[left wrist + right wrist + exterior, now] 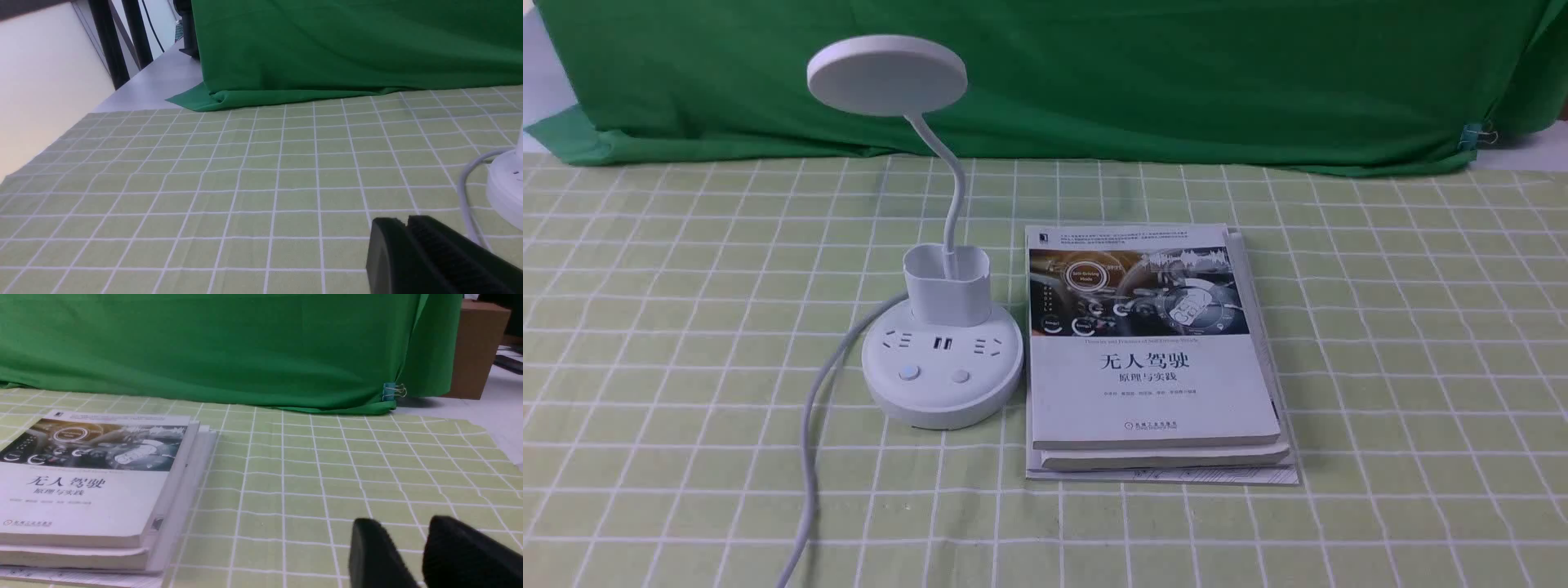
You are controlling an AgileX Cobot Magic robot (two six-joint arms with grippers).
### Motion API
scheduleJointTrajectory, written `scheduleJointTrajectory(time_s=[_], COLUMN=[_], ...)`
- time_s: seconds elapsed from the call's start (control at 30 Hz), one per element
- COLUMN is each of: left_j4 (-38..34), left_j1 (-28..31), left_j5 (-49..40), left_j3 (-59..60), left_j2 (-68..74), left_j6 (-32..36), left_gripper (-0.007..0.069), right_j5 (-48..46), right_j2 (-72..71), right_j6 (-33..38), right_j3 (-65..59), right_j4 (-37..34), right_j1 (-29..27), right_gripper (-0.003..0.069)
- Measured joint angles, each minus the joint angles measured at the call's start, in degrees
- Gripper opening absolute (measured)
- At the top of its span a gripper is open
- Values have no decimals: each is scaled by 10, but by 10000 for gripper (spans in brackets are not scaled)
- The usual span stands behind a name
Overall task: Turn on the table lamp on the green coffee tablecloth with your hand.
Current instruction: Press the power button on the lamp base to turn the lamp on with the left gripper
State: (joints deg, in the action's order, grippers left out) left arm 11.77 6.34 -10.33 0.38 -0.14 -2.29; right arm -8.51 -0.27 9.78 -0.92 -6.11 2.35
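The white table lamp stands on the green coffee tablecloth, left of centre in the front view. Its disc head rises on a bent neck and shows no glow. Two round buttons sit on the front of the base. No arm appears in the front view. In the left wrist view my left gripper is shut and empty, low over the cloth, with the lamp's base and cord a short way off. My right gripper is open over bare cloth, holding nothing.
A stack of books lies right beside the lamp base, and it shows in the right wrist view as the books. The lamp's white cord trails toward the near edge. A dark green backdrop cloth hangs along the far side.
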Motion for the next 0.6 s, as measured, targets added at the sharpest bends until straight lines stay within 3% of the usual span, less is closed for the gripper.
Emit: scheduleJointTrajectory(time_s=[0.33,0.6], left_j4=[-23,-58], left_j1=[0,0], left_j5=[-24,26], left_j3=[0,0], left_j2=[0,0], left_j6=[1,3], left_gripper=[19,19], right_j5=[0,0], right_j2=[0,0], right_j6=[0,0], right_j3=[0,0], right_j4=[0,0], right_j1=[0,0], right_gripper=[245,245])
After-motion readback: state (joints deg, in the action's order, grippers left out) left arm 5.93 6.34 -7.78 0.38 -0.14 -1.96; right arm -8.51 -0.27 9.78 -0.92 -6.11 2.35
